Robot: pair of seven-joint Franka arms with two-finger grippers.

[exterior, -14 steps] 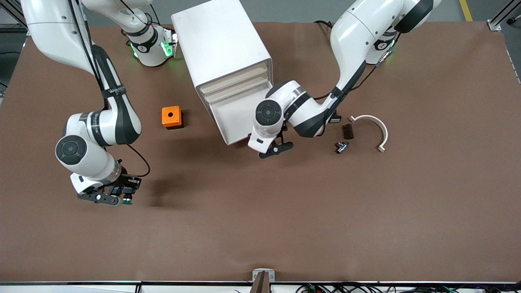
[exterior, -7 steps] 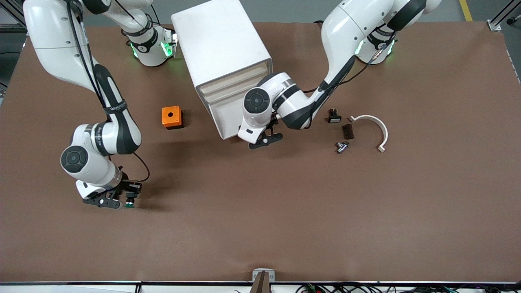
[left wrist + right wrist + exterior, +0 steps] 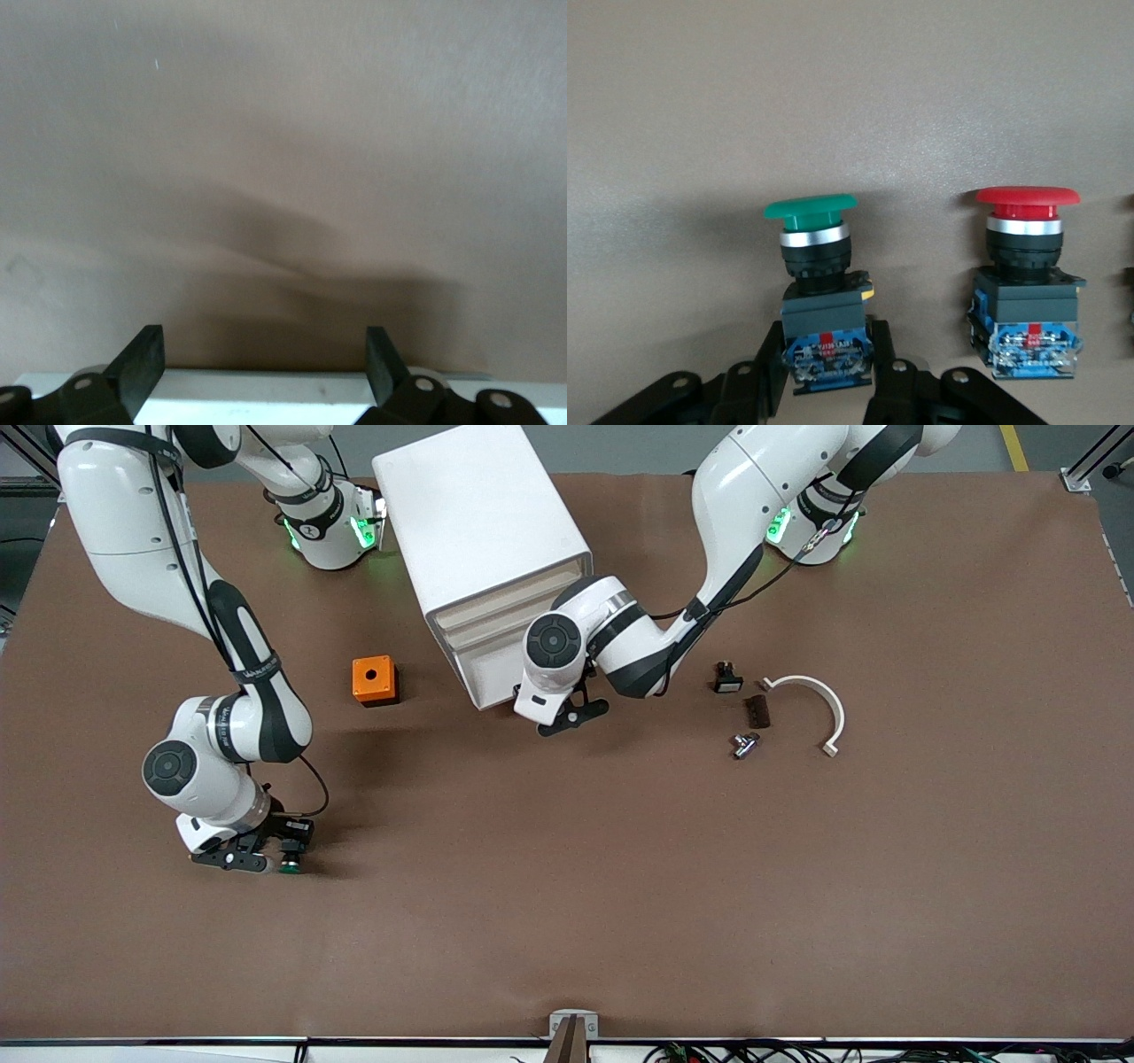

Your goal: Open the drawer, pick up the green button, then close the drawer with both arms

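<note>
Right claw (image 3: 824, 376) pinches the green button (image 3: 817, 292) by its boxy base: light, rigid, cap slippery; left claw (image 3: 266, 367) spread at the drawer (image 3: 492, 664)

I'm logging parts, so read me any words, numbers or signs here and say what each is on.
No text reads clearly.
Label on green button base: too small to read.
Label on red button base: too small to read.
Lettering on right arm band: blurred.

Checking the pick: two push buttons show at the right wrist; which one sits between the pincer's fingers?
The green-capped button: its blue base sits between the right pincer fingers. The red-capped button stands free beside it.
</note>
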